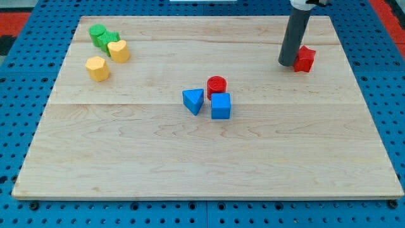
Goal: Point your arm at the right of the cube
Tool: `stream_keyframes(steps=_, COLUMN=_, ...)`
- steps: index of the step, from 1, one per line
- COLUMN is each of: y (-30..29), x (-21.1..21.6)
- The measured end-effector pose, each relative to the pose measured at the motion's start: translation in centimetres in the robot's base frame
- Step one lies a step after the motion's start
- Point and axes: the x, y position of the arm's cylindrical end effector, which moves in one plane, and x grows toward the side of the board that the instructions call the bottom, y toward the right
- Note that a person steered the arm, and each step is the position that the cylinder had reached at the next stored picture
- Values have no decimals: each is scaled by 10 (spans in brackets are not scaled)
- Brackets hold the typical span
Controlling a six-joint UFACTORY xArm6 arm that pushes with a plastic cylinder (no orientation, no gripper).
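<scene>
My tip sits at the bench's top right, touching the red block; no gripper fitted. Blue cube mid-bench, beside blue triangular block, below red cylinder.

Pale wooden board on blue pegboard

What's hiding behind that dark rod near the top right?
A red block pokes out at the view's right of my tip, seemingly touching it. The rod covers the block's left edge, so its full shape stays hidden.
</scene>
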Motion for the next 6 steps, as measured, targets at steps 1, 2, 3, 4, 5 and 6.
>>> stream_keyframes(steps=1, y=-1, x=0)
stream_keyframes(steps=2, y=-1, x=21)
stream_keyframes(steps=3, y=-1, x=52)
stream_keyframes(steps=4, y=-1, x=58)
stream_keyframes(steps=5, y=-2, x=75)
stream_keyframes(steps=6, y=-16, x=98)
